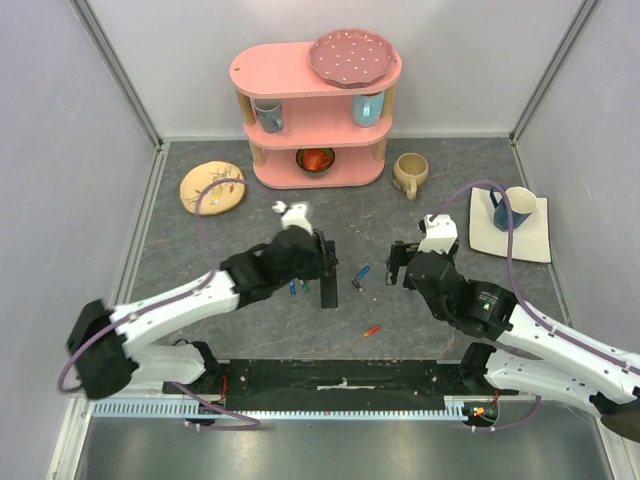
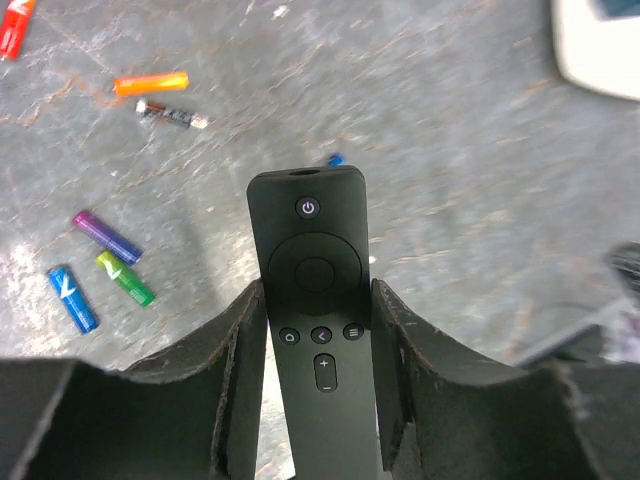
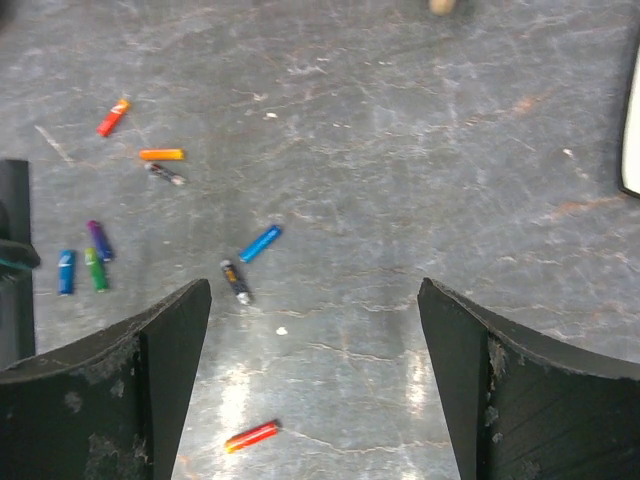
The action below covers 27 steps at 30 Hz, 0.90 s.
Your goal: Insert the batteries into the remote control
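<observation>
My left gripper point(image 1: 322, 262) is shut on the black remote control point(image 2: 312, 300), gripping its two long sides. The button face shows in the left wrist view and the recess is hidden. The remote point(image 1: 329, 290) points toward the table's near edge. Left of it lie purple point(image 2: 105, 237), green point(image 2: 125, 278) and blue point(image 2: 72, 298) batteries, with orange point(image 2: 150, 83), dark point(image 2: 172, 115) and red point(image 2: 15, 25) ones farther off. My right gripper point(image 3: 315, 290) is open and empty above a blue battery point(image 3: 260, 242), a dark one point(image 3: 236, 281) and a red one point(image 3: 252, 435).
A pink shelf point(image 1: 315, 110) with mugs, a bowl and a pink plate point(image 1: 352, 57) stands at the back. A beige mug point(image 1: 410, 173) sits to its right, a wooden plate point(image 1: 212, 186) to its left. A white tray point(image 1: 530, 245) holds a blue mug point(image 1: 515, 207).
</observation>
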{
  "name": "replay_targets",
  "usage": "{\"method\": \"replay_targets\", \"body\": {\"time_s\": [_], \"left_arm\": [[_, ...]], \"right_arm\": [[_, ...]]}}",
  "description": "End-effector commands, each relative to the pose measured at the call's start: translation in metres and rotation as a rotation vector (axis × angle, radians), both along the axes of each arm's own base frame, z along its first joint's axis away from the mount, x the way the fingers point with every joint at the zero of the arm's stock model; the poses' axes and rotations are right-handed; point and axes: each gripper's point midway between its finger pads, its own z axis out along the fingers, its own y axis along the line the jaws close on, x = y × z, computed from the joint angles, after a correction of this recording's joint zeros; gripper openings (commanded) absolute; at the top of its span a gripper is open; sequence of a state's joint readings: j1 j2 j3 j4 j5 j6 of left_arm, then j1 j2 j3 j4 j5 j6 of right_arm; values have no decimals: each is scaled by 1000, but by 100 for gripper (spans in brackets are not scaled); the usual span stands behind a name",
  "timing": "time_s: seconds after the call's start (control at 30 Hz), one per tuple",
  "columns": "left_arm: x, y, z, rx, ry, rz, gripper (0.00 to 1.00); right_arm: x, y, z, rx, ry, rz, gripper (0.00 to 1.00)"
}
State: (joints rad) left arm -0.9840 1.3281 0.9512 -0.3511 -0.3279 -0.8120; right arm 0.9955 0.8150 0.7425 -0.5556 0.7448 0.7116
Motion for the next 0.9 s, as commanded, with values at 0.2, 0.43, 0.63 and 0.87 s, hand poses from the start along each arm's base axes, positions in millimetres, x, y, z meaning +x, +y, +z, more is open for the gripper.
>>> {"method": "replay_targets", "body": {"time_s": [0.2,0.43,0.63,0.87], "left_arm": [[-8,38,138,-698,-445,-273,2],[-42,54,189,-876,-676,-377,2],[-58,53,210,-993,-706,-473,2],[-55,51,211,-1016,-680,-494,2]], "right_arm": [[-17,80,69,413,-76,354,96],[-44,119,96,694,-117,593,97],[-61,145,122,836,-155,776,97],[-65,156,124,834,-175,846,94]]}}
